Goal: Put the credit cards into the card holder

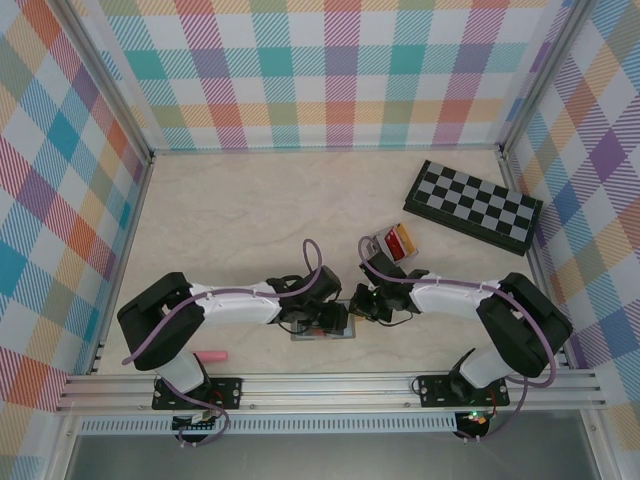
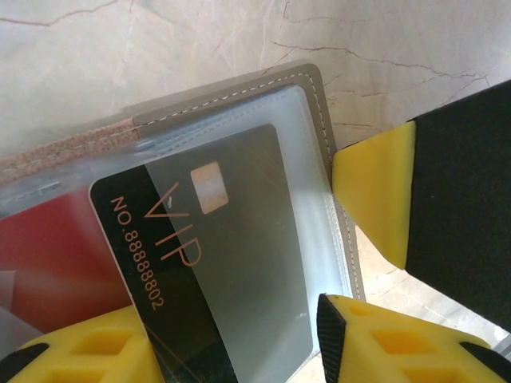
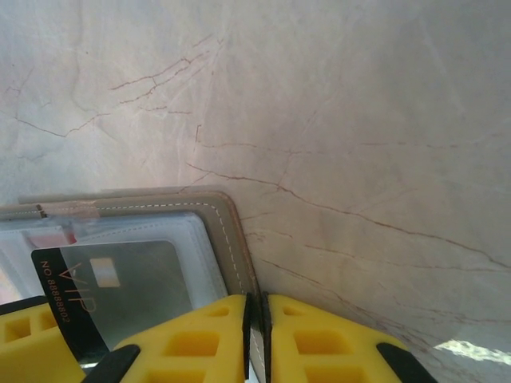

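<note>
The grey card holder [image 2: 315,104] lies open on the table, its clear slots facing up. A black credit card [image 2: 239,263] marked VIP sits partly inside a clear slot, and a red card [image 2: 48,247] shows in the slot beside it. My left gripper [image 2: 231,319] is open, its yellow fingers [image 2: 399,343] either side of the black card with a slim gap at the right one. My right gripper [image 3: 257,307] is shut on the right edge of the card holder [image 3: 227,231]. Both grippers meet low over the holder [image 1: 322,332] near the table's front.
A small tray [image 1: 382,242] holding a red card [image 1: 399,242] stands just behind the right gripper. A black-and-grey chequered board [image 1: 472,205] lies at the back right. A pink object [image 1: 210,356] rests by the left arm's base. Metal rails edge the table.
</note>
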Controlling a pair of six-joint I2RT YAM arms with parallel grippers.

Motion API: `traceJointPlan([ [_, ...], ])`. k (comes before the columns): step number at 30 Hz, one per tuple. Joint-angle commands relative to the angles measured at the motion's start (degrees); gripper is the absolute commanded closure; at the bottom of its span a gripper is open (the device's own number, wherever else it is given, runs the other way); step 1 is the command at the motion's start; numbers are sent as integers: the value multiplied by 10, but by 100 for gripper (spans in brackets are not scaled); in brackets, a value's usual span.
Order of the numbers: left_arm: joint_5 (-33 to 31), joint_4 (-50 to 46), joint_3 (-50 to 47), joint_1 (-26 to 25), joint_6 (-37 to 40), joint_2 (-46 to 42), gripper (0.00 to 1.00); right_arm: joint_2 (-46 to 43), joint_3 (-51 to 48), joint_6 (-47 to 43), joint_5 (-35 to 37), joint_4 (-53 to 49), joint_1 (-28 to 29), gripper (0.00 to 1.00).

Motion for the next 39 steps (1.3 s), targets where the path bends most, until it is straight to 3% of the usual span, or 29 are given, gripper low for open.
traceJointPlan([
  [1,5,-15,5,-18,-16,7,51,-4,-12,17,8,-6,1,87],
  [3,-7,-22,1,-17,-36,-6,44,-4,-12,15,9,-9,1,87],
  [8,-14,-31,2,-17,-44,-15,43,2,-12,13,2,-6,2,87],
  [16,-74,-127,33,-22,-45,-14,42,6,-13,17,-4,2,2,87],
  [31,17,-17,23,-22,-56,1,50,0,-22,22,-8,10,2,88],
  [39,-56,-83,15,-22,-58,-48,45,-28,-3,6,21,-35,1,85],
])
